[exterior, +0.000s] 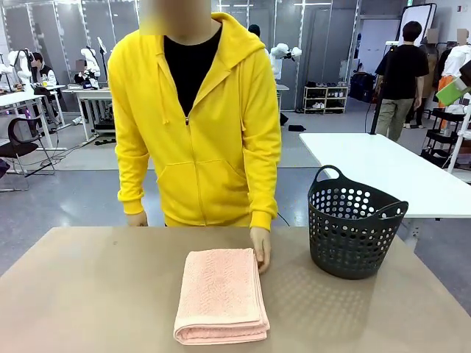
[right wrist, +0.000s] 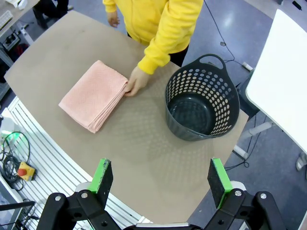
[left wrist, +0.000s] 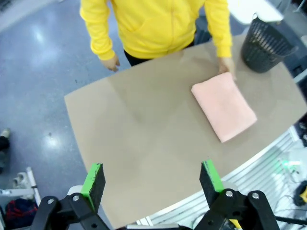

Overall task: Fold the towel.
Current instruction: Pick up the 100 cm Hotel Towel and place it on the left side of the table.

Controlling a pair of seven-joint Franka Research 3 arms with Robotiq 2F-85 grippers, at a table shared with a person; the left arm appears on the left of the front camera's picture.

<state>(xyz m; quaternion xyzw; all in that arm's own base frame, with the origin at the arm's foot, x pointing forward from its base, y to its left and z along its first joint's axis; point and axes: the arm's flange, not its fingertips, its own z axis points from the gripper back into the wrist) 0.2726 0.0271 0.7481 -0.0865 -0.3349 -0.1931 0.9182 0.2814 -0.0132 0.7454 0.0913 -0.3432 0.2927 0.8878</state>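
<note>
The salmon-pink towel (exterior: pixel 221 294) lies folded into a thick rectangle near the middle of the table, also seen as the towel (left wrist: pixel 223 105) and the towel (right wrist: pixel 94 95) from above. A person in a yellow hoodie stands at the far side; one hand (exterior: pixel 260 250) rests on the towel's far right corner. My left gripper (left wrist: pixel 152 182) hangs high above the table's near edge, open and empty. My right gripper (right wrist: pixel 160 179) is also high up, open, with nothing between its fingers.
A dark perforated basket (exterior: pixel 352 228) stands empty on the table to the right of the towel, also seen as the basket (right wrist: pixel 201 103). The person's other hand (exterior: pixel 137 218) hangs free beyond the far edge. A white table (exterior: pixel 383 165) stands behind.
</note>
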